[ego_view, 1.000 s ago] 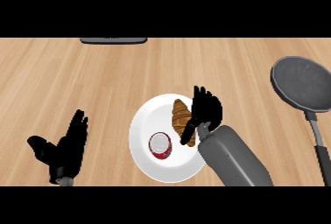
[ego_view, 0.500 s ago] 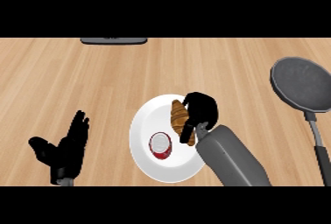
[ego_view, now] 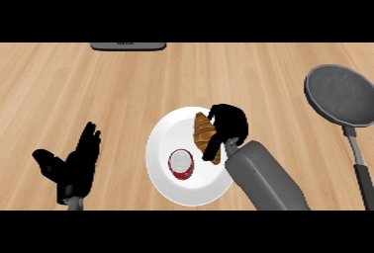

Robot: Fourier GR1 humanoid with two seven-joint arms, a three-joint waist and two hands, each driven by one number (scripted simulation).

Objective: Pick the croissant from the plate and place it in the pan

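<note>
On the white plate point(ego_view: 164, 185), toward its right rim, lies the croissant point(ego_view: 204, 134), and our right hand point(ego_view: 228, 123) sits over the croissant's right side with its fingers curled down around the pastry. We read this as the grasp closing, though we cannot tell whether the thumb has actually found the far side, since the hand hides most of the contact. The croissant rests on the plate; nothing shows it lifted.

Just left of the croissant on the same plate is a small round red-and-white item point(ego_view: 181, 164), close enough that we count it as the first hazard. If we drag the croissant sideways instead of raising it straight, we could knock that item or slide the plate itself along the wooden counter point(ego_view: 87, 89).

The second risk is the hold. Our fingers cover only the upper and right part of a long, tapered pastry, so it may pivot or slip out once it leaves the plate.

The pan point(ego_view: 339, 95) lies well to the right of the plate and a little farther from us, its handle point(ego_view: 359, 170) running back toward our side. We judge the carry to be a fair sweep to the right, and a low path could catch the pan's rim, nudging the pan.

Our left hand point(ego_view: 73, 165) rests to the left of the plate, fingers straight and spread, holding nothing. A dark object point(ego_view: 128, 46) lies at the counter's far edge, well beyond the plate.
</note>
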